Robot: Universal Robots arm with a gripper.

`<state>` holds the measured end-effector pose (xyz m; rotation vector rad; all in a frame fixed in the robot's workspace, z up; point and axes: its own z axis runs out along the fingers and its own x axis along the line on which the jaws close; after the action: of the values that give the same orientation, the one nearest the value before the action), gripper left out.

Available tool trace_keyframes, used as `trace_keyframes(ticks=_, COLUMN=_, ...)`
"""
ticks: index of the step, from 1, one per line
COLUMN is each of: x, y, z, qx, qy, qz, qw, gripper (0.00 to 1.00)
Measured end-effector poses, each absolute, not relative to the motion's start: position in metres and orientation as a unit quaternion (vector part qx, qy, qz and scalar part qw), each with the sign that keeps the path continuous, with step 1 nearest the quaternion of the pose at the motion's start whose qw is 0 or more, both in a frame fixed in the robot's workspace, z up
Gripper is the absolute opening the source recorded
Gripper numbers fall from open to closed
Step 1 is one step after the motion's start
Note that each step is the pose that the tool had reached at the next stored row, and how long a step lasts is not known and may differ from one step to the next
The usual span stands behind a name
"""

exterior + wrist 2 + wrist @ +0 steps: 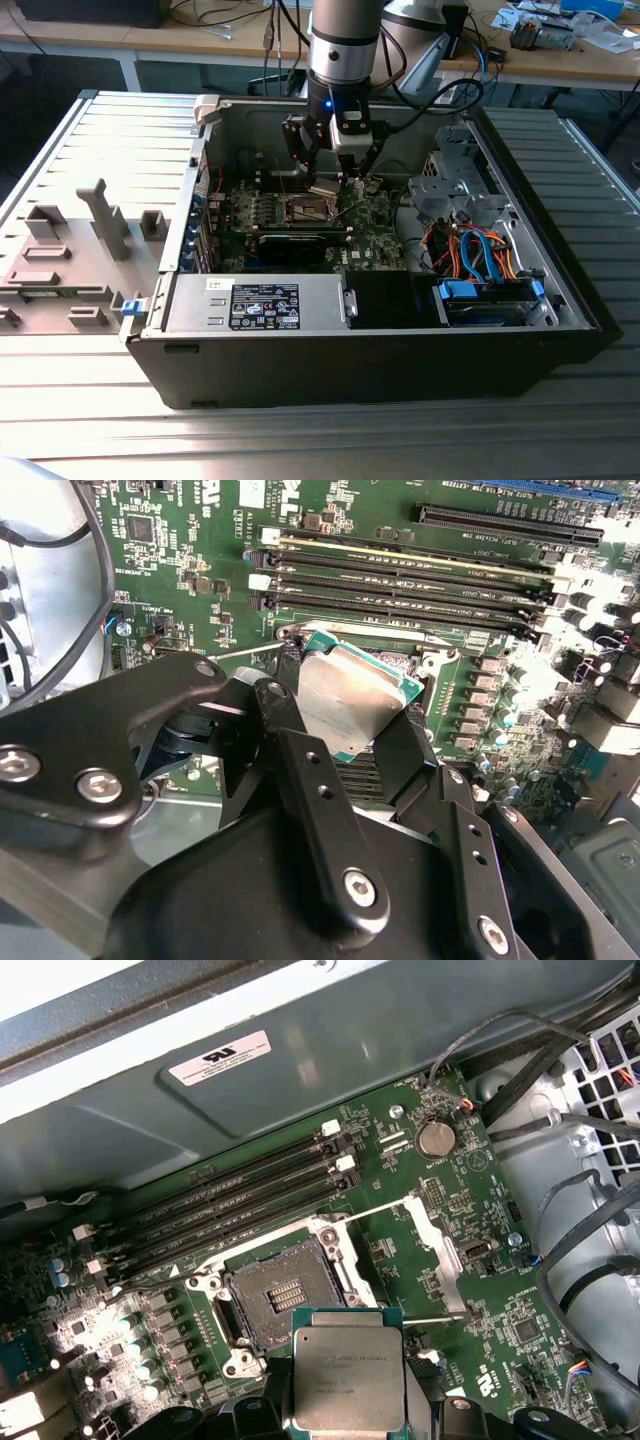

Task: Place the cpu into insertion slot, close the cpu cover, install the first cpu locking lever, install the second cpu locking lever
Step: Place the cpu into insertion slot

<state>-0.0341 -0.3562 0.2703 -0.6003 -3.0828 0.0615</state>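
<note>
Pinching the cpu [348,1380] by two opposite edges in the end effector [345,725], aloft and close beside the uncovered insertion slot [283,1295]

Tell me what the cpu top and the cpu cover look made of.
cpu: the top looks like matte metal, silver-grey with a dull sheen. The green edge suggests circuit-board laminate beneath.
cpu cover: probably thin stamped sheet metal, judging by its bright silver, reflective look and cleanly cut edges.

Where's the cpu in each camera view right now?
Exterior view: cpu at the gripper tip, above the motherboard.
Second wrist view: cpu between the fingers, partly covering the insertion slot.
First wrist view: cpu beside the open insertion slot.
Shared landmark: the insertion slot, in all three.
</note>
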Motion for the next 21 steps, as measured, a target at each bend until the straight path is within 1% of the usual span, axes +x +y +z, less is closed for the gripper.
trace_keyframes(ticks=21, x=-0.0341, y=-0.3562, z=0.2703, qx=-0.200, qy=-0.979, qz=0.021, qw=0.000, gripper=0.54)
